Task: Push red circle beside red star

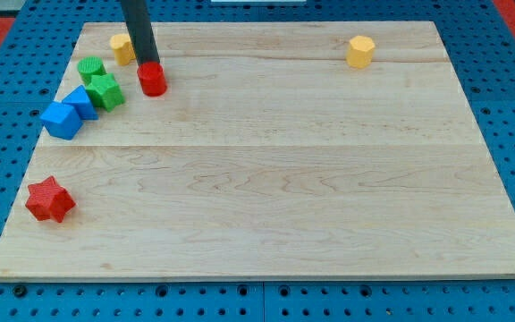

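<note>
Red circle (pixel 153 80): stood at worktop (pixel 275 179) upper left, well apart from red star (pixel 50 199) at lower left. My tip (pixel 149 63) touched its top edge. No claw fitted. Judged light, rigid, free-sliding; push from its upper-right side.

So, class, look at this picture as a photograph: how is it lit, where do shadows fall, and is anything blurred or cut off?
Camera view: even, soft light, no glare on the wooden board; only faint, short shadows under the red star and yellow block; focus is sharp throughout; the rod is cut off by the view's top, my tip at the red circle.
</note>
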You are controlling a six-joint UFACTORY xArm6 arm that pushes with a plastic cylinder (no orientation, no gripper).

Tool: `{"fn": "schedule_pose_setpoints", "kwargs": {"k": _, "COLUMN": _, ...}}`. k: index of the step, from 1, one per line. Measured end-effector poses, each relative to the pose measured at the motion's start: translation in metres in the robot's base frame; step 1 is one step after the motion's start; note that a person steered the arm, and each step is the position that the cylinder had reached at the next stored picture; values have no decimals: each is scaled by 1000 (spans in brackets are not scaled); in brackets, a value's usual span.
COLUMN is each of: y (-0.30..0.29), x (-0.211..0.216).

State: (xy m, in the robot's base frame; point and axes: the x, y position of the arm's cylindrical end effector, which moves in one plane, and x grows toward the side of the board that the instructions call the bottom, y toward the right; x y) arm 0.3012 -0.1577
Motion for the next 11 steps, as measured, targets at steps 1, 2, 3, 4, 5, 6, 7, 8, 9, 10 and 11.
{"fn": "schedule_pose_setpoints", "kwargs": {"k": 1, "y": 4, "x": 34}}
{"fn": "schedule_pose_setpoints", "kwargs": {"k": 2, "y": 16, "x": 61}}
{"fn": "schedule_pose_setpoints", "kwargs": {"k": 3, "y": 24, "x": 91}}
{"fn": "schedule_pose_setpoints", "kwargs": {"k": 4, "y": 48, "x": 80}}
{"fn": "schedule_pose_setpoints", "kwargs": {"k": 5, "y": 76, "x": 98}}
{"fn": "schedule_pose_setpoints", "kwargs": {"k": 6, "y": 42, "x": 133}}
{"fn": "schedule_pose_setpoints", "kwargs": {"k": 7, "y": 23, "x": 124}}
{"fn": "schedule_pose_setpoints", "kwargs": {"k": 8, "y": 2, "x": 106}}
{"fn": "schedule_pose_setpoints", "kwargs": {"k": 9, "y": -5, "x": 147}}
{"fn": "schedule_pose_setpoints", "kwargs": {"k": 10, "y": -16, "x": 168}}
{"fn": "schedule_pose_setpoints", "kwargs": {"k": 11, "y": -16, "x": 181}}
